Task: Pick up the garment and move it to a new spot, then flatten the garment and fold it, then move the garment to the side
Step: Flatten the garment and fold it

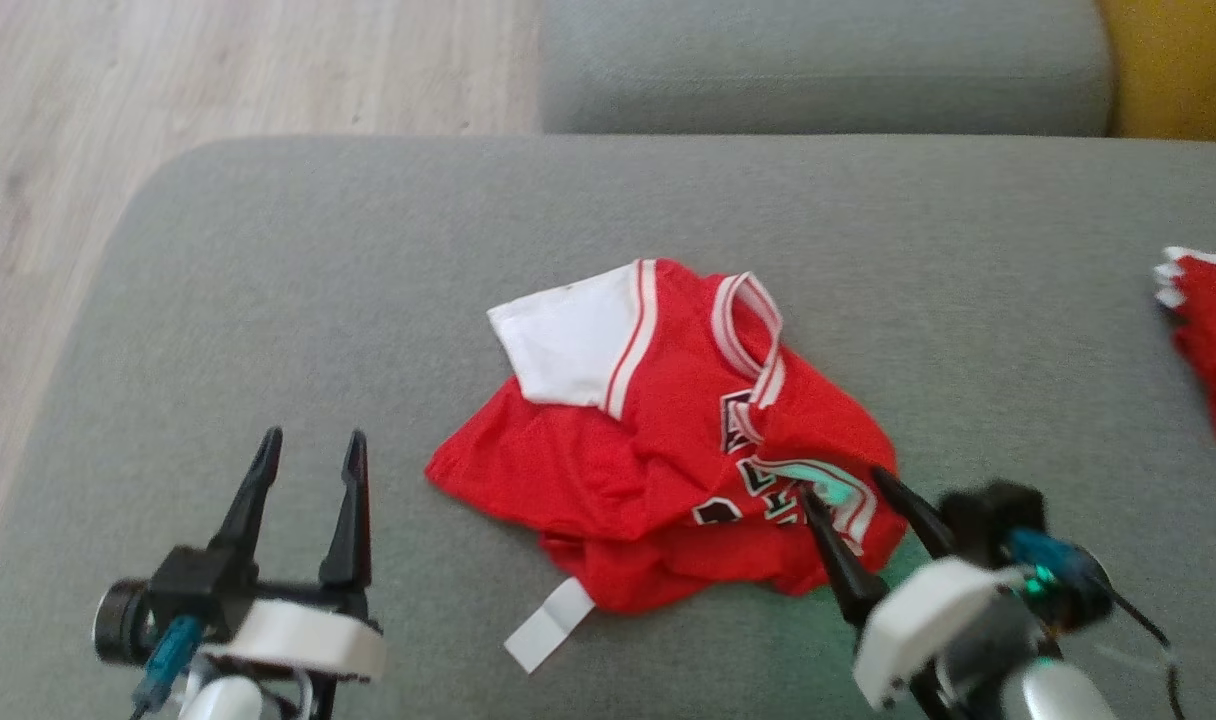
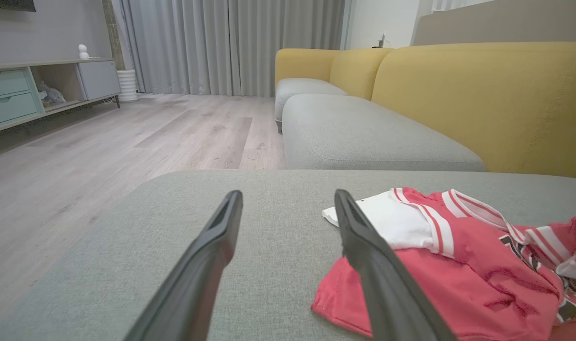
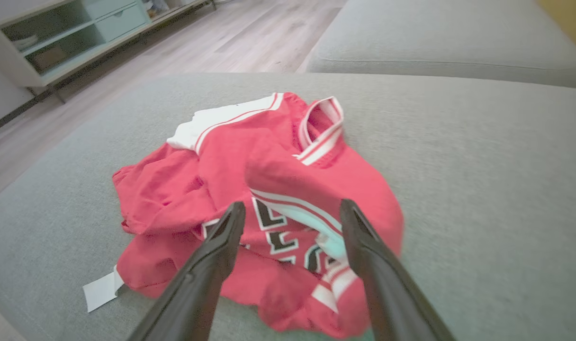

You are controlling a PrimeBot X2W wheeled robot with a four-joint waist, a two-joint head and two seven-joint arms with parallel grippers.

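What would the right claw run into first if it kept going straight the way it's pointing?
Most likely the crumpled red jersey: the open right claw points at its lettered, striped fold. Whether the tips touch the cloth is unclear.

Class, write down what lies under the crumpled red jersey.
The grey cushion carries the red jersey, and a white tag pokes out from beneath its near edge. Anything else under the folds is covered.
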